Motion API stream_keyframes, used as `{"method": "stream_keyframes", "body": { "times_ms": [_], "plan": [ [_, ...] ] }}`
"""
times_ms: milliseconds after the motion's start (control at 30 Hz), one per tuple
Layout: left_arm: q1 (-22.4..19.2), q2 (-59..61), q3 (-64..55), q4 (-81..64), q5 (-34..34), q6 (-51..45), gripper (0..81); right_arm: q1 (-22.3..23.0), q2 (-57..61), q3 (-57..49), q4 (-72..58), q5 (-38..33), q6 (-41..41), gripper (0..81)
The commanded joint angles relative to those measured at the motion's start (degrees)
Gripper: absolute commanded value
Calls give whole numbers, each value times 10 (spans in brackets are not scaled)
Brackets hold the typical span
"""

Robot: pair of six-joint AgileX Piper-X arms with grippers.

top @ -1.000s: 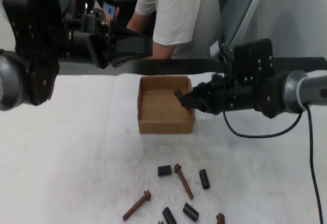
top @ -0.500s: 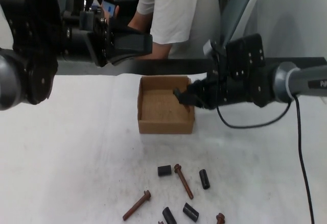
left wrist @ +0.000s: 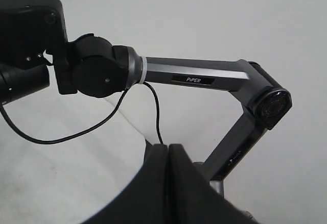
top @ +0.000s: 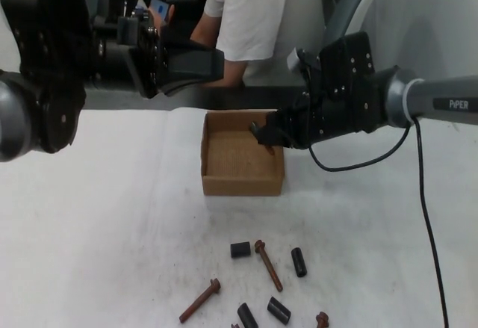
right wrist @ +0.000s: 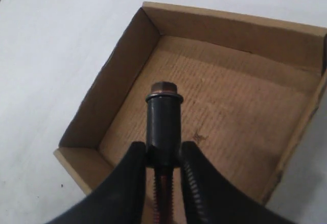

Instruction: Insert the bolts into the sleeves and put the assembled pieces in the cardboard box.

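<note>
My right gripper [right wrist: 163,152] is shut on an assembled piece [right wrist: 163,122], a black sleeve with a rusty bolt through it, its head pointing away from the wrist. It hangs above the open cardboard box [right wrist: 230,112], whose floor is bare. In the high view the right gripper [top: 264,131] is over the right side of the box [top: 243,186]. My left gripper [left wrist: 168,178] is shut with nothing in it, held high at the back left [top: 213,65]. Loose bolts [top: 267,264] [top: 200,300] and sleeves [top: 240,250] [top: 299,261] lie near the front edge.
More loose parts lie at the very front: two sleeves [top: 247,314] [top: 278,310] and some bolts [top: 322,318]. The right arm's black cable [top: 358,165] droops over the white bench to the right of the box. Bare bench spreads left of the box.
The right gripper has carried the assembled piece leftward and a little farther back, from the box's right rim to above its inside. The left arm has stayed put.
</note>
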Motion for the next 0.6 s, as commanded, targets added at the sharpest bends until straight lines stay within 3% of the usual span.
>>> {"method": "stream_keyframes", "body": {
  "times_ms": [0, 567],
  "plan": [
    [-2, -8, -2, -4, 4, 1, 3, 1, 4, -7, 11, 0, -8, 8],
    [-2, -8, -2, -4, 4, 1, 3, 7, 11, -9, -4, -4, -8, 8]
  ]
}}
